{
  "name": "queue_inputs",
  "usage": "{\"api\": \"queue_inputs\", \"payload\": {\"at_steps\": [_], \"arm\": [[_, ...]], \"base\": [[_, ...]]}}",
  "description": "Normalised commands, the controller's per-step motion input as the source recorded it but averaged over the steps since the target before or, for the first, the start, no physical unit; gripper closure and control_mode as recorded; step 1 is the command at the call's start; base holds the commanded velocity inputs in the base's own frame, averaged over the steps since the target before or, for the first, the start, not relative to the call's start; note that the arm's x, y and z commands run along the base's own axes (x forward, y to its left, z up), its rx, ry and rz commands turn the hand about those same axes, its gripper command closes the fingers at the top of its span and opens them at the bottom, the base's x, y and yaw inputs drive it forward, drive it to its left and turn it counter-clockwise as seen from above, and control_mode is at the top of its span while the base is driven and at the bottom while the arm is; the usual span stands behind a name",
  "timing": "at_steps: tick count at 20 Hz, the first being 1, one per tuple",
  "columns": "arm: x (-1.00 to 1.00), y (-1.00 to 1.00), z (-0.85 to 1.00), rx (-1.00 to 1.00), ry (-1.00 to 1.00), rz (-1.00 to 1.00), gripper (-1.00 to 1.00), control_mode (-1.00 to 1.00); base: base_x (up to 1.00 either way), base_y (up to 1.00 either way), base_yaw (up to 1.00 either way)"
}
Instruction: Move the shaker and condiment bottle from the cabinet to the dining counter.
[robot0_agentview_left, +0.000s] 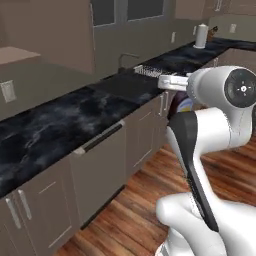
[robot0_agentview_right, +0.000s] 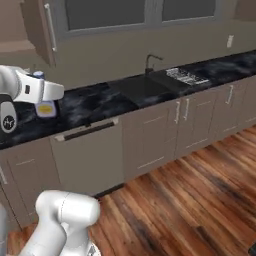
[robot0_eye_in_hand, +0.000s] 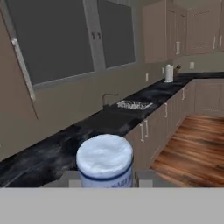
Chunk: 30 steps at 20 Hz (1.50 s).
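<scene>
the two-finger gripper (robot0_eye_in_hand: 106, 180) is clamped on the small white cylindrical shaker with a blue band (robot0_eye_in_hand: 105, 160), held upright in the air above the narrow black marble worktop (robot0_eye_in_hand: 52, 153). to the right lie the dark sink (robot0_eye_in_hand: 105, 121), a dish rack (robot0_eye_in_hand: 133, 104) and the tall white paper towel roll (robot0_eye_in_hand: 169, 73).

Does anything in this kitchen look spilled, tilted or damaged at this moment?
Nothing stands out. The condiment bottle sits upright in the claw, cap on, and the black worktop shows no spill.
</scene>
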Motion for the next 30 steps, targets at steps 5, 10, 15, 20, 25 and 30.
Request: {"api": "queue_inputs", "payload": {"at_steps": [5, 10, 15, 20, 25, 30], "arm": [[0.00, 0.00, 0.00, 0.00, 0.00, 0.00, 1.00, 1.00], [0.00, 0.00, 0.00, 0.00, 0.00, 0.00, 1.00, 1.00], [0.00, 0.00, 0.00, 0.00, 0.00, 0.00, 1.00, 1.00], [0.00, 0.00, 0.00, 0.00, 0.00, 0.00, 1.00, 1.00], [0.00, 0.00, 0.00, 0.00, 0.00, 0.00, 1.00, 1.00], [0.00, 0.00, 0.00, 0.00, 0.00, 0.00, 1.00, 1.00]], "base": [[0.00, 0.09, -0.97], [0.00, 0.10, -0.97], [0.00, 0.06, -0.97], [0.04, 0.00, -0.89], [0.27, 0.00, -0.67], [0.64, 0.00, -0.31]]}}
